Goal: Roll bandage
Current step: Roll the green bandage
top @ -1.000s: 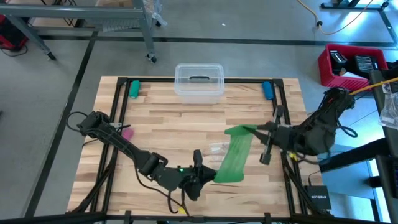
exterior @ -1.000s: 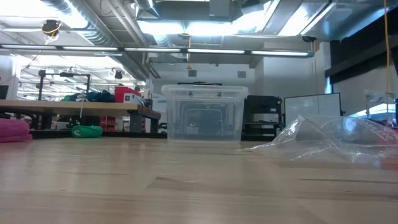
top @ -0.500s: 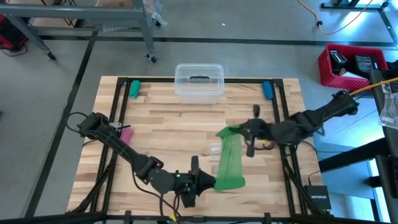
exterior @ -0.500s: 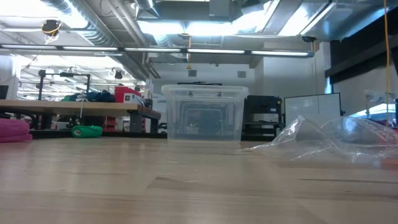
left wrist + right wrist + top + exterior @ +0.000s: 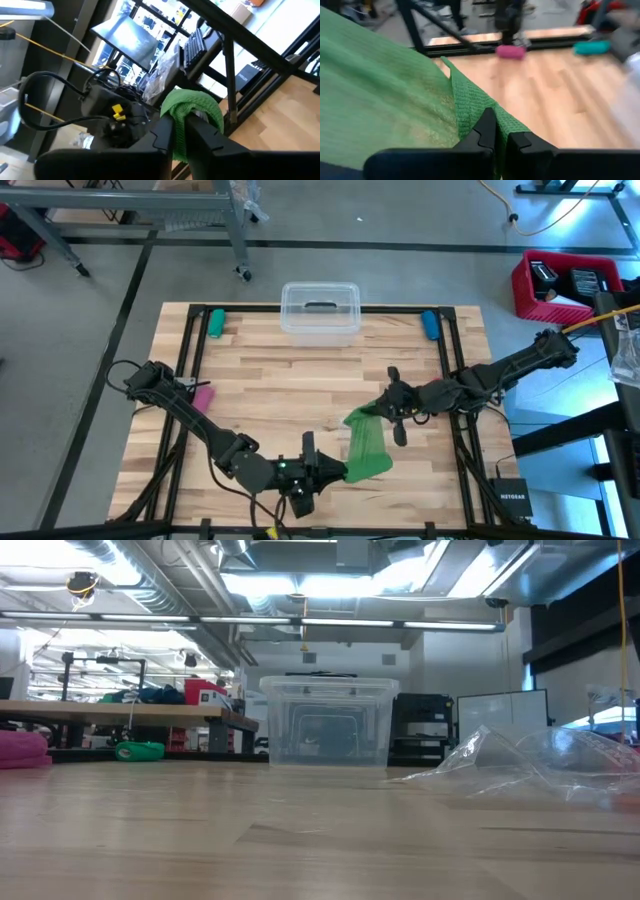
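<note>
The bandage (image 5: 366, 446) is a bright green strip strung between my two grippers over the table's near right part. It does not show in the low view. My left gripper (image 5: 330, 471) is shut on the strip's near end, which bunches up over the fingers in the left wrist view as a bandage lump (image 5: 194, 107). My right gripper (image 5: 378, 412) is shut on the far end. In the right wrist view the bandage (image 5: 380, 100) spreads wide in front of that gripper (image 5: 501, 136). My left gripper pinches the bandage's near end (image 5: 180, 131) between its two fingers. The fingers lie about level and point toward the table's right. The cloth is gathered into a thick bunch above the fingertips. My right gripper pinches the far end at a folded edge (image 5: 492, 116) between its two fingers. It comes from the table's right, slanting a little down. The strip runs from it toward the other gripper.
A clear lidded bin (image 5: 320, 310) stands at the far middle. A green roll (image 5: 216, 323) and a blue roll (image 5: 430, 325) lie in the far corners, a pink roll (image 5: 204, 396) at the left. A clear plastic bag (image 5: 530, 768) lies by the bandage.
My right gripper has come down and moved toward the table's left and near edge, rolling as it went, with the bandage's far end still in it. The far end now stands closer to the near end, so the strip between the grippers shows shorter.
</note>
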`<state>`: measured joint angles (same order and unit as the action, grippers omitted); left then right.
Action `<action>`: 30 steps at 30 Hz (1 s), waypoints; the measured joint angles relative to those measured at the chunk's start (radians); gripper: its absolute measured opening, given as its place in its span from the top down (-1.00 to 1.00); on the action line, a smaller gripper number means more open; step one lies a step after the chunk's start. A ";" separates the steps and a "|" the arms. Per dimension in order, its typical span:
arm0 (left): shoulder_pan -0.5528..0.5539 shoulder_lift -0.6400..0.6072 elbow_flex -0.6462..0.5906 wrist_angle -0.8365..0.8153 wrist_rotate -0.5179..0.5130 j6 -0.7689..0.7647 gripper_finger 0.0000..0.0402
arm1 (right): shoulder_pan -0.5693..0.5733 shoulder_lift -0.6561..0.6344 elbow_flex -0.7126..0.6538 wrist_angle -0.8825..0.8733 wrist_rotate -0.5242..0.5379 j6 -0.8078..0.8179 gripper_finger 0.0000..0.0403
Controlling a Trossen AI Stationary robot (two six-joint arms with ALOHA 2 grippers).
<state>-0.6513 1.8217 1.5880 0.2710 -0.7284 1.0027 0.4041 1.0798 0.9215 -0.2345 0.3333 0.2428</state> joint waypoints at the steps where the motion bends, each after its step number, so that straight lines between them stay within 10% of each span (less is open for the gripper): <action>1: 0.006 0.000 0.000 -0.005 -0.006 -0.002 0.87 | 0.000 0.000 0.000 -0.002 -0.026 0.023 0.96; 17: 0.044 0.000 0.000 -0.028 -0.042 -0.026 0.87 | 0.000 -0.074 0.050 -0.190 -0.119 -0.012 -0.26; 30: 0.090 -0.002 0.001 -0.139 -0.042 -0.293 0.87 | 0.001 -0.208 0.110 -0.447 -0.077 0.002 -0.47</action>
<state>-0.5613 1.8194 1.5891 0.1324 -0.7704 0.7099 0.4048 0.8714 1.0320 -0.6818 0.2566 0.2452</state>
